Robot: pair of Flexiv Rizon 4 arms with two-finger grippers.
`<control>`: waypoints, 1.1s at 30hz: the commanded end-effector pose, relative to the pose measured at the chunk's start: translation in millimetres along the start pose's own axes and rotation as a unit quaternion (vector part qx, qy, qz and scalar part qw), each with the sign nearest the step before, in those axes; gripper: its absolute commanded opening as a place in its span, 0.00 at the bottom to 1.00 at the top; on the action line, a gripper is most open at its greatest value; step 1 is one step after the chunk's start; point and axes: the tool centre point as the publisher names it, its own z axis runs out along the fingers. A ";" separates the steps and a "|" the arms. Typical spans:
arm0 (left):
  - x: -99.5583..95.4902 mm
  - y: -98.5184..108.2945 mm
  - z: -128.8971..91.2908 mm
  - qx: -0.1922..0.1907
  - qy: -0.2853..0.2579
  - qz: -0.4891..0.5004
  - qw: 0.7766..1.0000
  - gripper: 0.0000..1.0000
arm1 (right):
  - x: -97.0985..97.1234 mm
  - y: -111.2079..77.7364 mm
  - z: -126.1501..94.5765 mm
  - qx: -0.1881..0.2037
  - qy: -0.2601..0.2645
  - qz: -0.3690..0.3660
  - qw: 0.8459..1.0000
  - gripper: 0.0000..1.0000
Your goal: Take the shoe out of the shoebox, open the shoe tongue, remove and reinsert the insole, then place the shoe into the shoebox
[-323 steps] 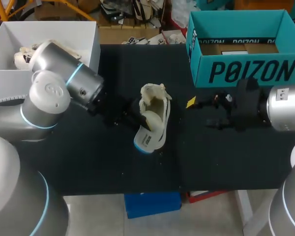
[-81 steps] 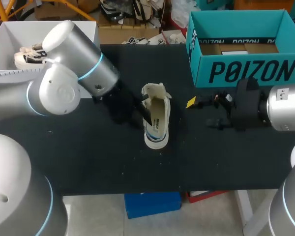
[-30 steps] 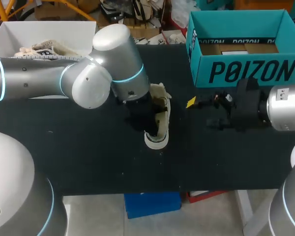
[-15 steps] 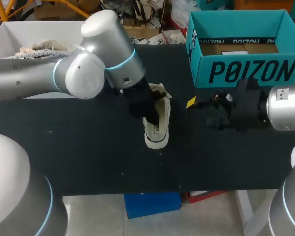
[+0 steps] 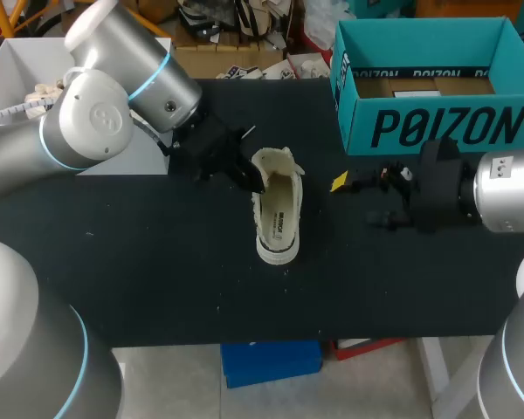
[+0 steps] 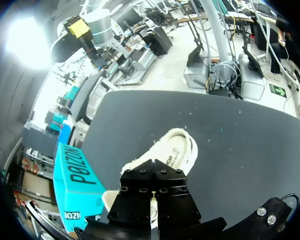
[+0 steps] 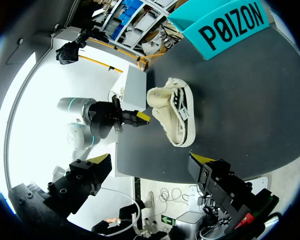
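Observation:
A cream shoe (image 5: 277, 209) lies upright in the middle of the black table, its printed insole showing inside. My left gripper (image 5: 251, 180) is shut with nothing in it, just beside the shoe's far left rim. In the left wrist view the shoe (image 6: 176, 150) lies just ahead of the closed left gripper (image 6: 153, 196). My right gripper (image 5: 368, 202) is open and holds nothing, a short way right of the shoe and in front of the teal shoebox (image 5: 437, 122). In the right wrist view the shoe (image 7: 174, 114) lies well ahead of the spread right gripper (image 7: 150, 162).
A white box (image 5: 87, 61) at the back left holds another pale shoe (image 5: 44, 94). The teal shoebox stands open at the back right. The black table (image 5: 157, 279) ends at its front edge below the shoe.
My left gripper has pulled up and out of the shoe's opening, back to the left. The shoe has stayed in place, and the right arm has not moved.

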 end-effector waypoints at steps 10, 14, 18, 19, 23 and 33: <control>10.3 22.2 -26.6 0.009 -0.165 -0.137 0.977 0.00 | 0.4 -0.2 -0.1 0.000 0.000 0.000 1.000 1.00; 5.2 39.2 -27.5 0.002 -0.185 -0.169 0.968 0.00 | 0.4 -0.2 -0.1 0.000 0.000 0.000 1.000 1.00; -5.0 57.1 -28.1 -0.007 -0.204 -0.193 0.960 0.00 | 0.4 -0.2 -0.1 0.000 0.000 0.000 1.000 1.00; -8.4 61.6 -27.7 -0.010 -0.206 -0.197 0.959 0.00 | 0.4 -0.2 -0.1 0.000 0.000 0.000 1.000 1.00; -23.7 82.9 -26.2 -0.023 -0.220 -0.214 0.951 0.00 | 0.4 -0.2 -0.1 0.000 0.000 0.000 1.000 1.00; -65.5 111.9 -15.4 -0.032 -0.221 -0.210 0.952 0.00 | 0.4 -0.2 -0.1 0.000 0.000 0.000 1.000 1.00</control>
